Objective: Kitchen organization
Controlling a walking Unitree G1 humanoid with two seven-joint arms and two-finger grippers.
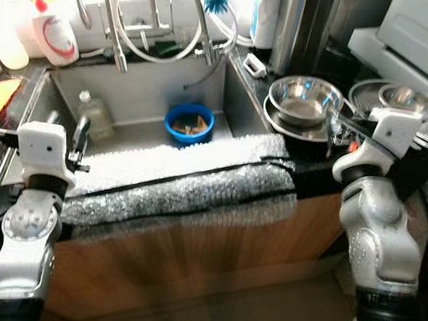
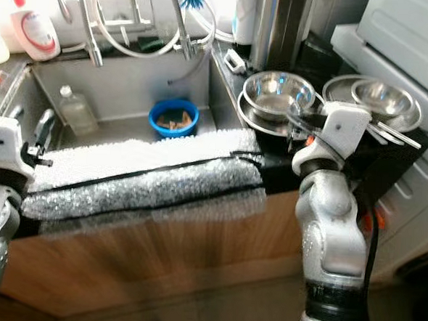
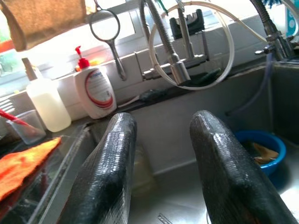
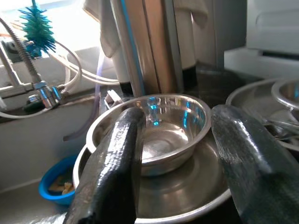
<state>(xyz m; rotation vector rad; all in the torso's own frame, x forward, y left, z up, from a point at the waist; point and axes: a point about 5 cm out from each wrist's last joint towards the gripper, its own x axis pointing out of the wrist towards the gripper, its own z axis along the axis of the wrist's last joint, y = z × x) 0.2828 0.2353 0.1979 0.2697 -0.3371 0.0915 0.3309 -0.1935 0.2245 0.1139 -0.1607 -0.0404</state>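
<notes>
A shiny steel bowl (image 4: pixel 159 128) sits inside a wider steel dish (image 4: pixel 187 193) on the dark counter right of the sink. My right gripper (image 4: pixel 180 163) is open just in front of this bowl, with nothing between its fingers (image 4: pixel 112 172). A blue bowl (image 1: pixel 189 122) holding scraps rests on the sink floor (image 1: pixel 136 134). A clear plastic bottle (image 1: pixel 95 115) stands at the sink's left side. My left gripper (image 3: pixel 161 172) is open and empty over the sink's left edge, facing the back wall and the taps (image 3: pixel 173 70).
A silvery padded mat (image 1: pixel 184 177) covers the sink's front edge. A soap dispenser (image 1: pixel 56 34) and a pale bottle (image 3: pixel 46 105) stand at the back left, with an orange cloth (image 3: pixel 23 163) nearby. More steel dishes (image 1: pixel 407 99) are stacked at the far right. Hoses hang from the taps.
</notes>
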